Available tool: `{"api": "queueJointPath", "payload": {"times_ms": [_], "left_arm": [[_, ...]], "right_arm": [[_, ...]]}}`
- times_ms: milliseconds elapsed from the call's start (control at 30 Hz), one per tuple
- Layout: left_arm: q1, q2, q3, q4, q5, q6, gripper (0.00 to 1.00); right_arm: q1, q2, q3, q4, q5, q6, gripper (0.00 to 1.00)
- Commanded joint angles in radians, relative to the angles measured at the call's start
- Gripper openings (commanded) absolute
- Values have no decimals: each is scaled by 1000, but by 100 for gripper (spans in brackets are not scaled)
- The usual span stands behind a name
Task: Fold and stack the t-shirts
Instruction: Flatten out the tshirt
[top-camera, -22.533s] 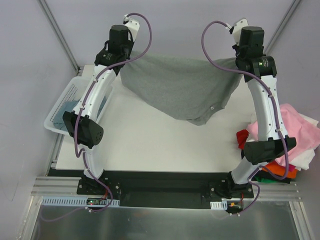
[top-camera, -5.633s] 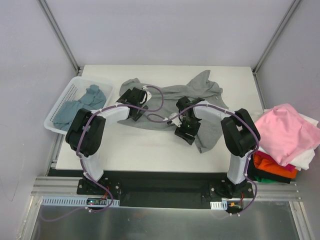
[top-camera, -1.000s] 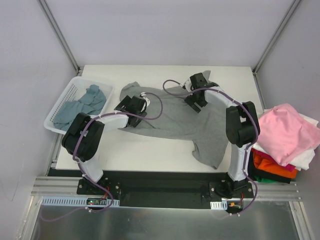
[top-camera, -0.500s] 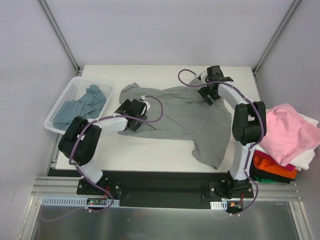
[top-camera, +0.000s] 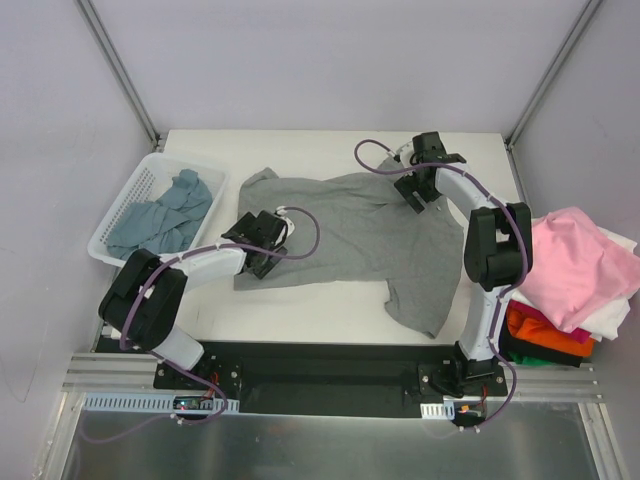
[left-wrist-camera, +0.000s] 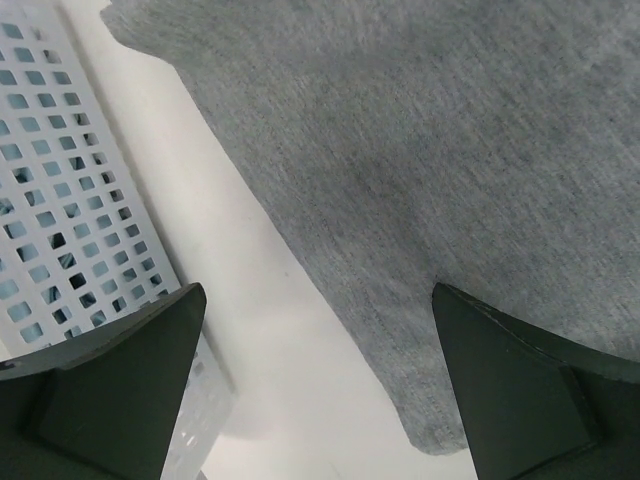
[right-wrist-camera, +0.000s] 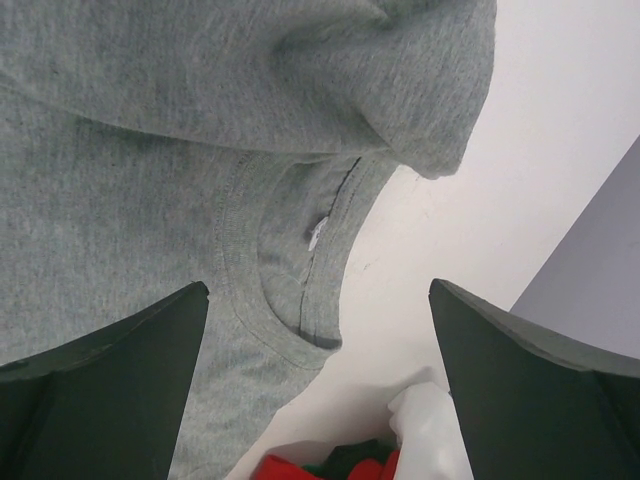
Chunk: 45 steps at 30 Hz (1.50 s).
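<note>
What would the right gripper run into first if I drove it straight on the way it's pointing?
Most likely the grey t-shirt, around its collar. The open right gripper points down at it, with bare table just beside. I can't tell how far off the cloth is.

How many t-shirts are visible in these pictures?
At least 7: grey t-shirt spread on the table; blue-teal t-shirt in the basket; pink, white, orange, red and green t-shirts piled at the right. More may be hidden underneath.
</note>
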Motion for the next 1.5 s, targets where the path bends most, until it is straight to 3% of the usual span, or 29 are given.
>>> {"api": "queueJointPath", "payload": {"times_ms": [0, 467, 800, 967, 1300, 1467], "left_arm": [[-7, -3, -73, -204, 58, -34, 99], [3, -83, -92, -238, -13, -12, 99], [28, -94, 167, -212, 22, 20, 99], [45, -17, 341, -190, 41, 34, 99], [89, 239, 580, -147, 77, 32, 99], [94, 322, 619, -129, 79, 38, 99]], "right_arm": [[8, -74, 37, -29, -24, 21, 97], [58, -173, -61, -54, -19, 9, 97], [80, -252, -73, -74, -46, 44, 97], [78, -138, 21, -31, -4, 27, 97], [78, 248, 508, -23, -32, -60, 97], [75, 319, 526, 67, -71, -109, 96]]}}
